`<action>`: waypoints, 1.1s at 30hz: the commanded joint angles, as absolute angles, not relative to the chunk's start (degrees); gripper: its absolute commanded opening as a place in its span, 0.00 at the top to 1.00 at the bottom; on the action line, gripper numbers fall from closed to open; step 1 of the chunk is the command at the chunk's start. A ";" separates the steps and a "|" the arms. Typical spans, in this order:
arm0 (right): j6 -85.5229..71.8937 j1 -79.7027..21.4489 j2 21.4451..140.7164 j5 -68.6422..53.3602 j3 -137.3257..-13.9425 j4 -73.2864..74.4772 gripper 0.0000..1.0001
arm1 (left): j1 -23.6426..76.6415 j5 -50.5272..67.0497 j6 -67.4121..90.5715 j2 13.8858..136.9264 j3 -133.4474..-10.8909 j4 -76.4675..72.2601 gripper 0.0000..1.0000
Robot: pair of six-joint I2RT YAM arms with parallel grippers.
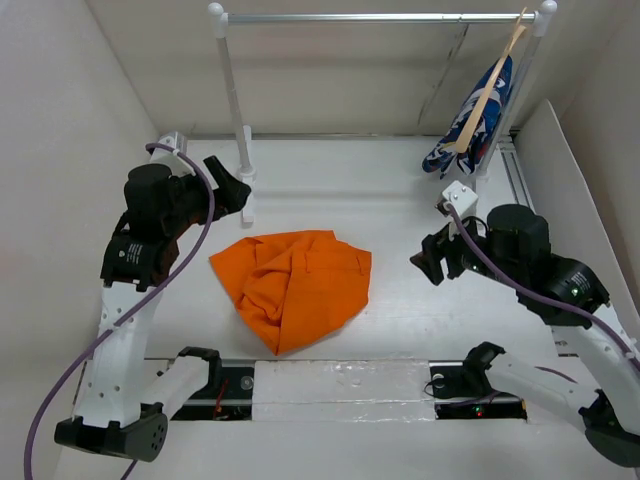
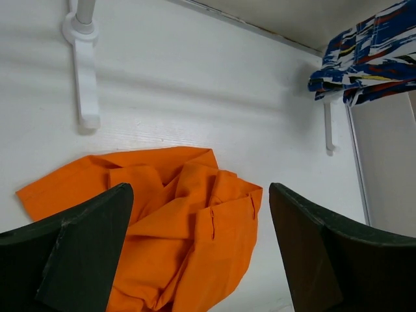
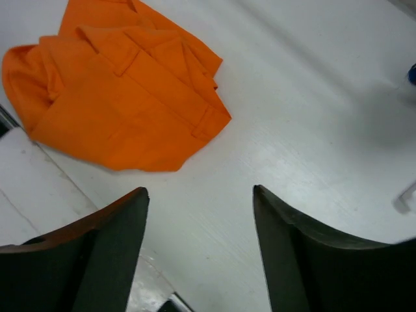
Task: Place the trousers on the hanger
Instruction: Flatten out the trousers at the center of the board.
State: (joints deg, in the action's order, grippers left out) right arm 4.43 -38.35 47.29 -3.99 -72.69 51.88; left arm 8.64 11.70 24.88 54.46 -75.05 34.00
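The orange trousers (image 1: 295, 287) lie crumpled in a heap in the middle of the white table. They also show in the left wrist view (image 2: 175, 227) and in the right wrist view (image 3: 123, 97). No grey wire hanger shows in any view. My left gripper (image 1: 228, 183) is open and empty, raised at the back left of the trousers (image 2: 198, 192). My right gripper (image 1: 428, 262) is open and empty, raised to the right of the trousers (image 3: 200, 192), clear of them.
A white clothes rack (image 1: 380, 17) stands at the back, with its left post foot (image 2: 86, 84) behind the trousers. A blue-white-red patterned garment (image 1: 478, 120) hangs on a wooden hanger (image 1: 495, 85) at the rack's right end. White walls enclose the table.
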 commanded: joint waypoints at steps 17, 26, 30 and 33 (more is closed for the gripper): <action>5.01 -51.04 68.18 -3.44 -74.08 37.99 0.64 | 5.63 -1.23 28.48 60.55 -66.37 34.28 0.81; 3.43 -60.21 96.46 -2.64 -85.51 28.92 0.13 | 5.62 3.78 31.29 66.79 -54.50 25.85 0.23; 2.46 -60.73 103.16 1.56 -87.45 26.20 0.12 | 5.62 5.18 31.73 72.06 -50.81 23.30 0.23; 1.85 -60.73 106.42 4.02 -88.50 24.17 0.39 | 5.62 6.59 31.90 74.34 -47.38 19.78 0.23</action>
State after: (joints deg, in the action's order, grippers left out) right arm 3.55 -60.73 105.34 -0.14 -85.10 29.61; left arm 5.78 4.49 31.14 72.86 -49.91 24.32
